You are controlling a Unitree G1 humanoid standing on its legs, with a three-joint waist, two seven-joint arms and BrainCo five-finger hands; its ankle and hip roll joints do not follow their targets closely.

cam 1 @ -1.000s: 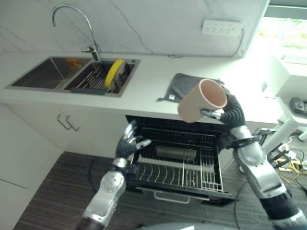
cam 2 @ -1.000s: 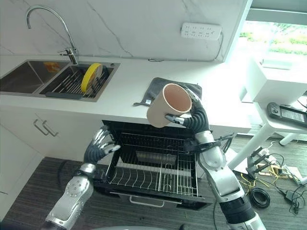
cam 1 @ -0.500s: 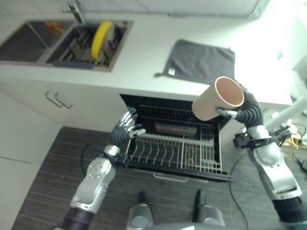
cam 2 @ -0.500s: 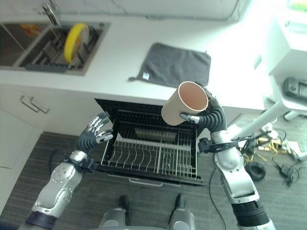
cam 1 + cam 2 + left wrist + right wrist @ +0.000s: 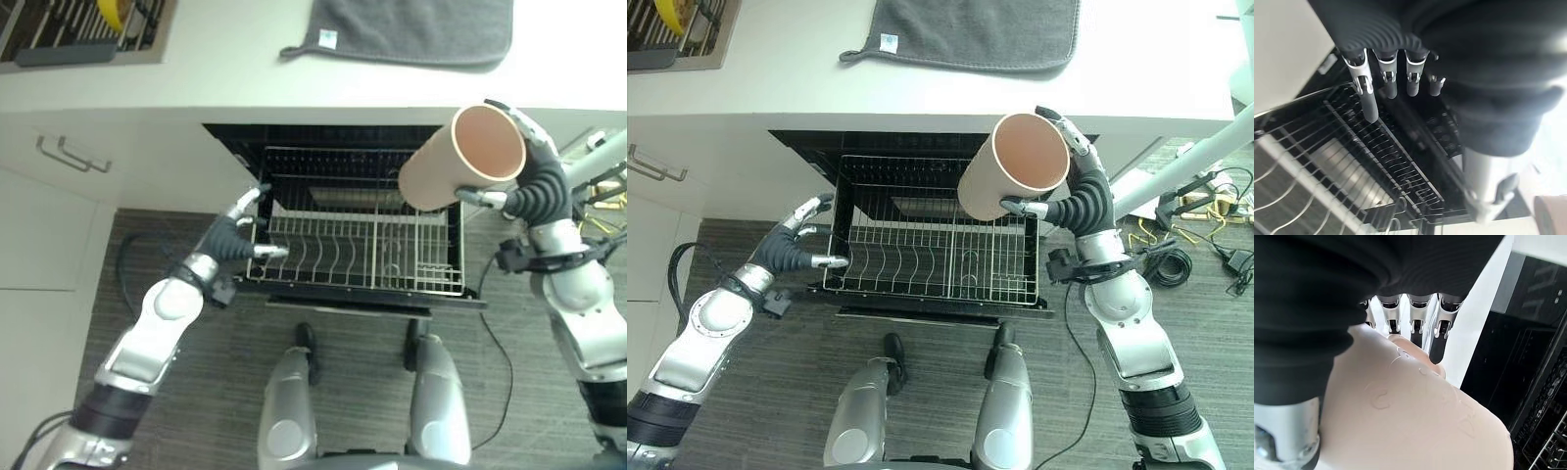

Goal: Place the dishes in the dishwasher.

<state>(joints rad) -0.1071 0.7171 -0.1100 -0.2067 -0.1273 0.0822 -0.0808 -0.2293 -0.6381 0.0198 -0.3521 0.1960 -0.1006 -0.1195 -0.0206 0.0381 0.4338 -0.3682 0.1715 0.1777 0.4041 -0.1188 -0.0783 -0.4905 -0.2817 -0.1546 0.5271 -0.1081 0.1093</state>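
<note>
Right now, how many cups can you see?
1: a beige cup held in the right hand, above the right side of the open dishwasher rack. The rack looks empty.

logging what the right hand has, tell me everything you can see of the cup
The cup is a tall, handleless tumbler, pale beige outside with a pinkish inside, matte like plastic or ceramic, and looks empty. It is tilted, its open mouth facing up toward the camera. The right hand holds it, fingers curled round its wall, thumb on the near side. It hangs in the air over the right part of the pulled-out dishwasher rack, touching nothing else.
</note>
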